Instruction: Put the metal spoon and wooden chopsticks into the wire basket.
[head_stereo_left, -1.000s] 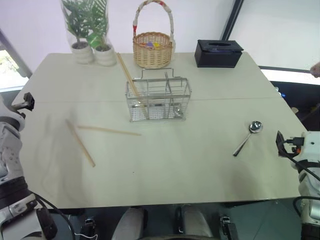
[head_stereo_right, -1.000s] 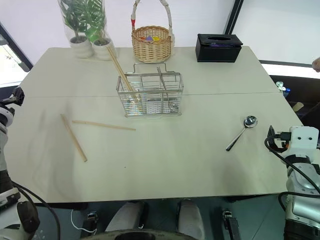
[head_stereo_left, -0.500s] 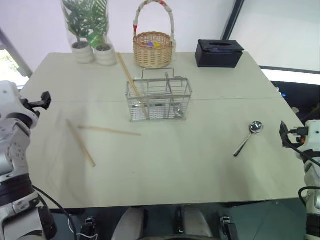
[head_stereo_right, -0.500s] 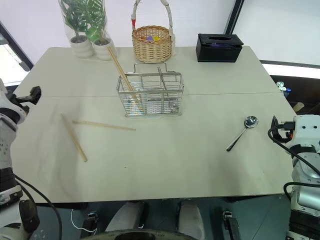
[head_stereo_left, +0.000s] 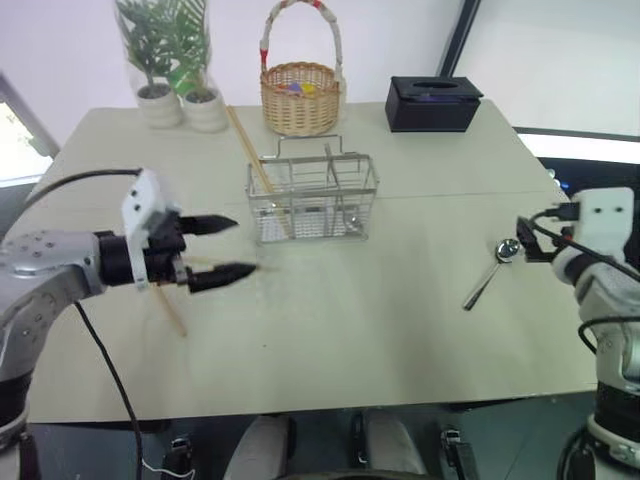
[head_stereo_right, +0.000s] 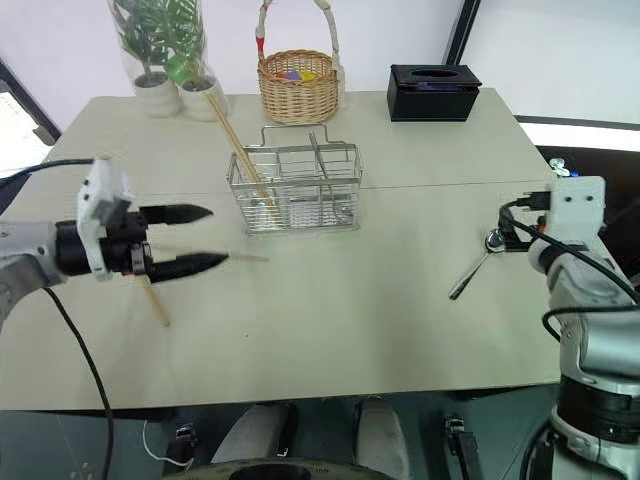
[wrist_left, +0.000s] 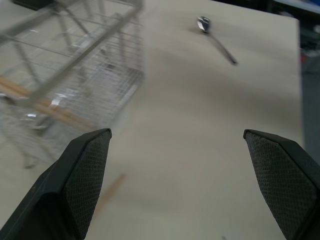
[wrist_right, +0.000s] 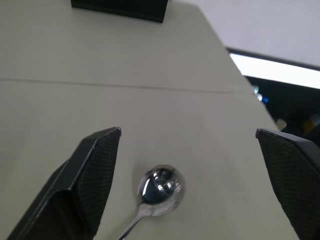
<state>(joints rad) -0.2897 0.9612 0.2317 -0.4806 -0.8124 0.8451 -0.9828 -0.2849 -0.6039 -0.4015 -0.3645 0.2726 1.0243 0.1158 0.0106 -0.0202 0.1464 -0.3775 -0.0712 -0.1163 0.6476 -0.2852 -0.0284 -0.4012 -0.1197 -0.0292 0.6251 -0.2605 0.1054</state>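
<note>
The left gripper (head_stereo_left: 228, 247) hangs over the left part of the table (head_stereo_left: 400, 330), its two black fingers spread wide and holding nothing, pointing toward the wire basket (head_stereo_left: 312, 197). The basket stands near the middle of the table, just beyond the fingertips and apart from them. Two of the wooden chopsticks (head_stereo_left: 252, 150) already lean in the basket's left compartment, their upper ends sticking out toward the potted plants (head_stereo_left: 175, 60). Two more chopsticks lie flat on the table: one (head_stereo_left: 172, 310) shows just beneath the left gripper, angled toward the near edge, and the other is mostly hidden behind the fingers.

On the right side, the right gripper (wrist_right: 192, 175) is also spread wide and empty. The metal spoon (head_stereo_left: 492, 270) lies on the table just in front of it, its round bowl between the two fingers in the wrist view, not touched by either. A wicker basket (head_stereo_left: 298, 85) and a black box (head_stereo_left: 434, 103) sit along the far edge.
</note>
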